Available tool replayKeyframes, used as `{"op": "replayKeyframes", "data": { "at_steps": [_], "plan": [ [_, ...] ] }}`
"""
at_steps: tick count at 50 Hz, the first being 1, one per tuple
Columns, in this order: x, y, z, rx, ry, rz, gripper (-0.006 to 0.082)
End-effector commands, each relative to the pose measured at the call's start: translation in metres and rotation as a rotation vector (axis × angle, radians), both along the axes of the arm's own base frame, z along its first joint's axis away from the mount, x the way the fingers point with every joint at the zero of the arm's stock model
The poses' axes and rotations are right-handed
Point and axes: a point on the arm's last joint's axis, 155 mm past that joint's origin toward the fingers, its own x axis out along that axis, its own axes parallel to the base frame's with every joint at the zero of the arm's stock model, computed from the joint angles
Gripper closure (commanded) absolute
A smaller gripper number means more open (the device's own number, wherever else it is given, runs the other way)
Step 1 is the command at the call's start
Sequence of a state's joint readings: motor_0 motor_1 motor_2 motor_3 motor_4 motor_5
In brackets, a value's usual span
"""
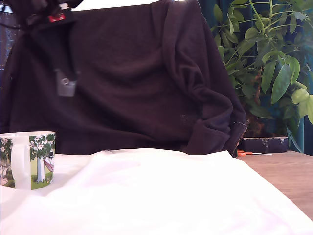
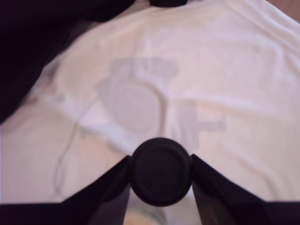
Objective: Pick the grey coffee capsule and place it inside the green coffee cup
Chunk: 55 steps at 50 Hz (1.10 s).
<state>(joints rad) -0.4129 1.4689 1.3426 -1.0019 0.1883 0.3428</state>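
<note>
The grey coffee capsule (image 1: 65, 87) hangs high in the air at the exterior view's upper left, blurred against the dark cloth. My gripper (image 1: 63, 78) is shut on it from above. In the wrist view the capsule's dark round top (image 2: 161, 171) sits pinched between the two black fingers (image 2: 105, 194), over the white cloth. The green coffee cup (image 1: 33, 159), a white mug printed with green trees, stands on the cloth at the exterior view's left edge, below the capsule and slightly to its left. Its handle faces the camera.
A white cloth (image 1: 161, 196) covers most of the table, with bare wood (image 1: 288, 181) at the exterior view's right. A dark garment (image 1: 146, 78) hangs behind. A leafy plant (image 1: 269, 58) and a dark case (image 1: 264, 144) stand at the back right.
</note>
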Motion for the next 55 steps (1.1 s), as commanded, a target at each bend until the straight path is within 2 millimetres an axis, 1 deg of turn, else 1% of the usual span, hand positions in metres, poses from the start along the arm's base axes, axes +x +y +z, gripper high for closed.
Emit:
{"op": "replayKeyframes", "data": {
  "at_steps": [1, 13, 24, 31, 46, 55],
  "plan": [
    [-0.002, 0.009, -0.008, 0.008, 0.045, 0.044, 0.0531],
    [-0.002, 0.039, -0.014, 0.01, 0.123, 0.183, 0.0531],
    [0.0, 0.055, -0.023, 0.012, 0.165, 0.24, 0.0531],
    [0.0, 0.055, -0.029, 0.007, 0.192, 0.25, 0.0531],
    [0.0, 0.054, -0.058, 0.041, 0.291, 0.258, 0.0531],
    [-0.002, 0.055, -0.066, 0.05, 0.331, 0.279, 0.053]
  ]
}}
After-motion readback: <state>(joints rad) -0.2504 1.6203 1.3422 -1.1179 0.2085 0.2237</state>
